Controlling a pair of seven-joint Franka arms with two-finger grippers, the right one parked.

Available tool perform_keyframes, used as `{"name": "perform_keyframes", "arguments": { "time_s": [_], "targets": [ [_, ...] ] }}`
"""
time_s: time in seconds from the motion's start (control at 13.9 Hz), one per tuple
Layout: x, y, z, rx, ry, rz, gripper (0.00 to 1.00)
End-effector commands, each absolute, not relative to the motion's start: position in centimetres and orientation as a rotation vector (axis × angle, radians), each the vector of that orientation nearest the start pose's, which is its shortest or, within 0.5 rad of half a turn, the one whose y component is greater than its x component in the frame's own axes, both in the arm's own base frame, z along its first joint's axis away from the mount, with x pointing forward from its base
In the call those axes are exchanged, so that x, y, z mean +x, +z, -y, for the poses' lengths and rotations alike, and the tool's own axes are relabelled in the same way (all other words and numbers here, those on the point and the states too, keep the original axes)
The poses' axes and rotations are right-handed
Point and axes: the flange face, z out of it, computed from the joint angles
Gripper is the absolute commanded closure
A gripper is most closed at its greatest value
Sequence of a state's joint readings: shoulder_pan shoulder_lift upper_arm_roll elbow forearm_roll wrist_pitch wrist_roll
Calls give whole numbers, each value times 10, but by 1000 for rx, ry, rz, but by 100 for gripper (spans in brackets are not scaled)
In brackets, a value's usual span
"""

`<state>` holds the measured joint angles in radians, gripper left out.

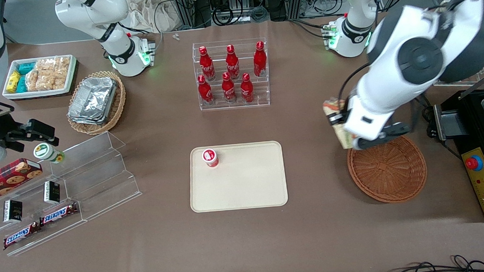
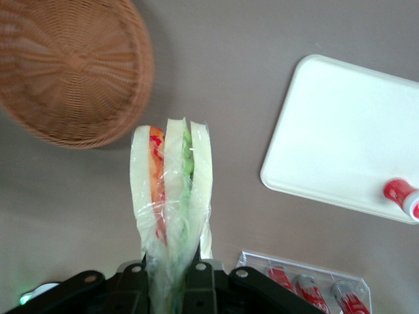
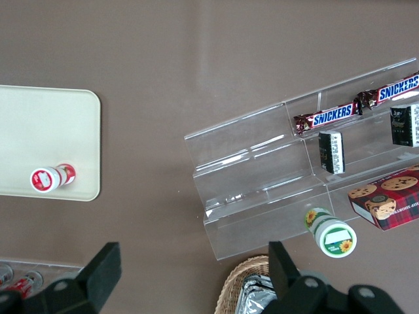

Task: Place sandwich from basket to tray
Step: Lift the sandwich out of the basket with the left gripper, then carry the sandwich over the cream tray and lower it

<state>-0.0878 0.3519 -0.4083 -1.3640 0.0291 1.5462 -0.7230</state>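
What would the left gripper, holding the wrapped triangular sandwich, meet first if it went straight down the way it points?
Probably bare brown table. The left gripper, shut on the wrapped triangular sandwich, points between the reddish-brown wicker basket and the cream rectangular tray; depth is unclear.

Left arm: glossy white shells, dark grey round joint caps, black cable; green-lit base; black gripper (image 1: 341, 124) at mid right.

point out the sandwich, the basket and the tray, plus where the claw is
sandwich (image 2: 171, 190): left wrist view, middle bread slice.
basket (image 1: 389, 172): front view, woven floor.
tray (image 1: 244, 185): front view, surface.
claw (image 2: 171, 271): left wrist view, between its fingertips, shut on the sandwich above the table beside the basket.
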Motion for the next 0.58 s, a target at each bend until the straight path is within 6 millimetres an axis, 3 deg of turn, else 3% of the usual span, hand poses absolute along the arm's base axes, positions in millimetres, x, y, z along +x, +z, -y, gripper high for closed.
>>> {"name": "perform_keyframes", "arguments": {
  "time_s": [0.0,0.07,0.36,0.5],
  "targets": [
    [590,505,325,-3133,205,223,100],
    [589,495,345,-3142,143,174,100],
    [601,438,396,-3242,49,104,100],
    [597,405,421,-3254,34,41,100]
  ]
}}
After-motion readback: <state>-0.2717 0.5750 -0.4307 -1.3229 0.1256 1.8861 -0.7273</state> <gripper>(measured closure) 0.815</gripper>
